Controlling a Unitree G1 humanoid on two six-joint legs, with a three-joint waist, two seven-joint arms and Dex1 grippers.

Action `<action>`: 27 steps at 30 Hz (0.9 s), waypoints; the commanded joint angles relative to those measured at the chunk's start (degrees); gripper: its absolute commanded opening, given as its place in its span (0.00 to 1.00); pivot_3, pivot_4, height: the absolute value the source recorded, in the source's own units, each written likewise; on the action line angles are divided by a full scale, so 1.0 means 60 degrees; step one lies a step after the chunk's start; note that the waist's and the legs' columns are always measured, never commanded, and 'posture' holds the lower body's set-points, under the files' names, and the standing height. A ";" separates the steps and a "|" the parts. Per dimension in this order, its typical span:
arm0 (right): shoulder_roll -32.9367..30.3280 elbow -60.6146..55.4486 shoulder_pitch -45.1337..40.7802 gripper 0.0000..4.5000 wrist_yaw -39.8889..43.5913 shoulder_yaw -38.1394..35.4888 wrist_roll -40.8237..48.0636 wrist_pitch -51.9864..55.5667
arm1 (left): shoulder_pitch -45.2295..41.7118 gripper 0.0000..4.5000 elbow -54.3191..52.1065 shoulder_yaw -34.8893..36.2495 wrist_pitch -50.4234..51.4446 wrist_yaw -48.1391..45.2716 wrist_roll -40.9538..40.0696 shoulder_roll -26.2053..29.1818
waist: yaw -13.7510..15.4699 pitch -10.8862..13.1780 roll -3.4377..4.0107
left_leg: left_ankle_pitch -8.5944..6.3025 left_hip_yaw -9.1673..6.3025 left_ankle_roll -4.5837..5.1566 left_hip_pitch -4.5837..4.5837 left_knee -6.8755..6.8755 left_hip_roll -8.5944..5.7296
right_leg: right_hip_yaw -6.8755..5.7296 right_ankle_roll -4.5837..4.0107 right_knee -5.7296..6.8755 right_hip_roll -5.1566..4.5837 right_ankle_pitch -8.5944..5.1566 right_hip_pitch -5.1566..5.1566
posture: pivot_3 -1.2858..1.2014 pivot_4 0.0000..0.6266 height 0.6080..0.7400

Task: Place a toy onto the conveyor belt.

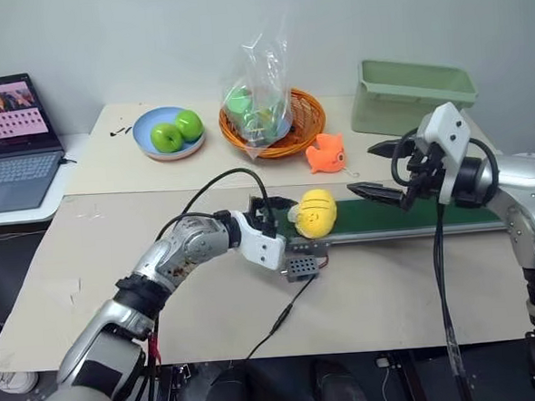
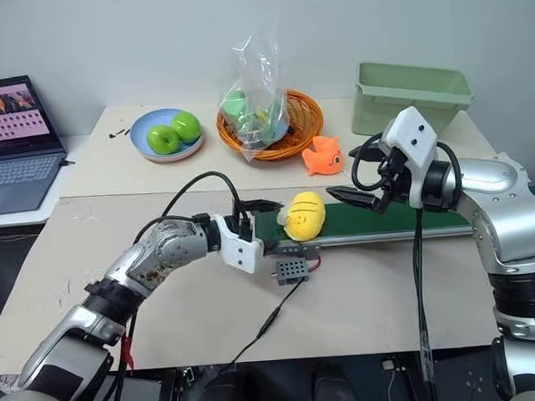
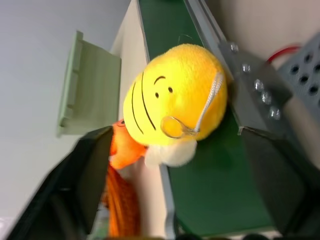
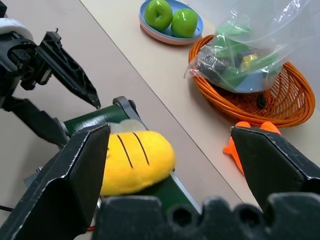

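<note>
The yellow plush toy (image 1: 315, 213) lay on the left end of the dark green conveyor belt (image 1: 414, 217), mid-frame. The left gripper (image 1: 273, 220) stood apart, toy released; the right gripper (image 1: 375, 169) hovered spread. Placement looked done; only withdrawal remained.

At the bottom of the frame we see our right gripper (image 4: 170, 165) with its two black fingers (image 4: 75, 180) spread wide apart. Between them, lower left of centre, the yellow toy (image 4: 135, 161) lies on the dark green conveyor belt (image 4: 92, 120), near its roller end. At the upper left the left gripper (image 4: 60, 102) stands open beside that end. Top centre holds a blue plate (image 4: 172, 36) with two green apples (image 4: 171, 16). On the right sits an orange wicker basket (image 4: 280, 107) holding a clear plastic bag (image 4: 255, 42), and below it an orange toy (image 4: 235, 145) peeks out.
</note>
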 commanded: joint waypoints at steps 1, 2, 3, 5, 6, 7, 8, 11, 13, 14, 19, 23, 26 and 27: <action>-0.0276 -0.0156 -0.0232 1.00 0.0097 -0.0333 0.0070 -0.0076 | 0.0415 0.98 -0.1663 0.1128 0.3110 -0.1481 -0.2065 0.0076 | -0.0038 0.0000 0.0000 | 0.0000 0.0000 0.0000 0.0002 0.0002 0.0000 | 0.0001 0.0000 0.0001 0.0001 0.0000 0.0001 | 0.52 0.24 1.00; -0.0353 -0.0152 -0.0215 1.00 0.0177 -0.0345 0.0081 -0.0073 | 0.0557 0.98 -0.2118 0.1490 0.4291 -0.1868 -0.2830 0.0066 | -0.0061 0.0000 0.0000 | 0.0000 -0.0001 0.0000 0.0003 0.0003 0.0001 | 0.0001 0.0000 0.0003 0.0001 0.0000 0.0001 | 0.52 0.24 1.00; -0.0453 -0.0155 -0.0179 1.00 0.0285 -0.0364 0.0091 -0.0089 | 0.0654 0.98 -0.2555 0.1859 0.5558 -0.2159 -0.3549 0.0070 | -0.0088 0.0000 0.0000 | 0.0000 -0.0002 0.0000 0.0003 0.0004 0.0003 | 0.0001 0.0001 0.0005 0.0003 -0.0001 0.0000 | 0.52 0.24 1.00; -0.0631 -0.0151 -0.0113 1.00 0.0478 -0.0416 0.0141 -0.0119 | 0.0764 0.98 -0.3287 0.2562 0.7483 -0.2470 -0.4813 0.0077 | -0.0152 0.0000 0.0000 | 0.0000 -0.0005 0.0001 0.0002 0.0006 0.0007 | 0.0000 0.0002 0.0010 0.0004 -0.0002 -0.0001 | 0.52 0.24 1.00; -0.0724 -0.0151 -0.0083 1.00 0.0585 -0.0437 0.0188 -0.0127 | 0.0790 0.98 -0.3614 0.2881 0.8250 -0.2576 -0.5346 0.0123 | -0.0164 0.0000 0.0000 | 0.0000 -0.0009 0.0001 0.0001 0.0006 0.0008 | -0.0001 0.0003 0.0006 0.0005 -0.0002 0.0000 | 0.52 0.24 1.00; -0.0813 -0.0148 -0.0048 1.00 0.0701 -0.0461 0.0232 -0.0139 | 0.0832 0.98 -0.3920 0.3127 0.8841 -0.2665 -0.5770 0.0193 | -0.0175 0.0000 0.0000 | 0.0000 -0.0010 0.0002 0.0002 0.0006 0.0008 | -0.0001 0.0003 0.0007 0.0005 -0.0002 0.0001 | 0.52 0.24 1.00; -0.0900 -0.0141 -0.0014 1.00 0.0811 -0.0478 0.0258 -0.0166 | 0.0897 0.98 -0.4205 0.3333 0.9223 -0.2744 -0.6088 0.0285 | -0.0182 0.0000 0.0000 | -0.0001 -0.0010 0.0003 0.0002 0.0007 0.0007 | -0.0001 0.0004 0.0006 0.0004 -0.0003 0.0001 | 0.52 0.24 1.00; -0.1089 -0.0031 -0.0039 1.00 0.1085 -0.0546 0.0335 -0.0230 | 0.0998 0.98 -0.4767 0.4259 1.0440 -0.2466 -0.7163 0.0282 | -0.0181 0.0001 0.0000 | -0.0001 -0.0010 0.0003 0.0002 0.0007 0.0006 | 0.0000 0.0004 0.0005 0.0004 -0.0003 0.0001 | 0.52 0.24 1.00; -0.1165 0.0031 -0.0107 1.00 0.1353 -0.0511 0.0382 -0.0297 | 0.1178 0.98 -0.5031 0.4764 1.0875 -0.2158 -0.7570 0.0293 | -0.0179 0.0000 0.0000 | -0.0001 -0.0011 0.0003 0.0004 0.0008 0.0007 | 0.0000 0.0004 0.0003 0.0004 -0.0003 0.0001 | 0.52 0.24 1.00; -0.1140 0.0071 -0.0182 1.00 0.1426 -0.0491 0.0414 -0.0302 | 0.1318 0.98 -0.5193 0.4923 1.1011 -0.2075 -0.7722 0.0335 | -0.0179 0.0000 0.0000 | -0.0001 -0.0011 0.0003 0.0007 0.0008 0.0007 | 0.0001 0.0004 0.0003 0.0004 -0.0003 0.0001 | 0.52 0.24 1.00; -0.0942 0.0249 -0.0494 1.00 0.1736 -0.0343 0.0569 -0.0297 | 0.1745 0.98 -0.5778 0.5364 1.1524 -0.1698 -0.8348 0.0392 | -0.0191 0.0001 0.0000 | -0.0001 -0.0006 0.0002 0.0021 0.0009 0.0007 | 0.0009 0.0003 -0.0005 0.0004 -0.0003 0.0007 | 0.52 0.24 1.00; -0.0681 0.0407 -0.0764 1.00 0.1773 -0.0184 0.0581 -0.0269 | 0.1679 0.98 -0.5897 0.5515 1.1634 -0.1477 -0.8641 0.0463 | -0.0182 0.0000 0.0000 | -0.0001 -0.0006 0.0001 0.0027 0.0009 0.0007 | 0.0009 0.0002 -0.0009 0.0004 -0.0003 0.0010 | 0.52 0.24 1.00; -0.0514 0.0543 -0.0923 1.00 0.1764 -0.0154 0.0558 -0.0261 | 0.1533 0.98 -0.5801 0.5692 1.1587 -0.1229 -0.8746 0.0511 | -0.0181 0.0001 0.0000 | -0.0001 -0.0004 0.0001 0.0028 0.0009 0.0005 | 0.0010 0.0002 -0.0009 0.0003 -0.0003 0.0010 | 0.52 0.24 1.00; -0.0488 0.0582 -0.0955 1.00 0.1761 -0.0137 0.0532 -0.0272 | 0.1516 0.98 -0.5794 0.5739 1.1605 -0.1176 -0.8800 0.0519 | -0.0181 0.0000 0.0000 | -0.0001 -0.0005 0.0001 0.0027 0.0009 0.0005 | 0.0009 0.0001 -0.0008 0.0004 -0.0003 0.0010 | 0.52 0.24 1.00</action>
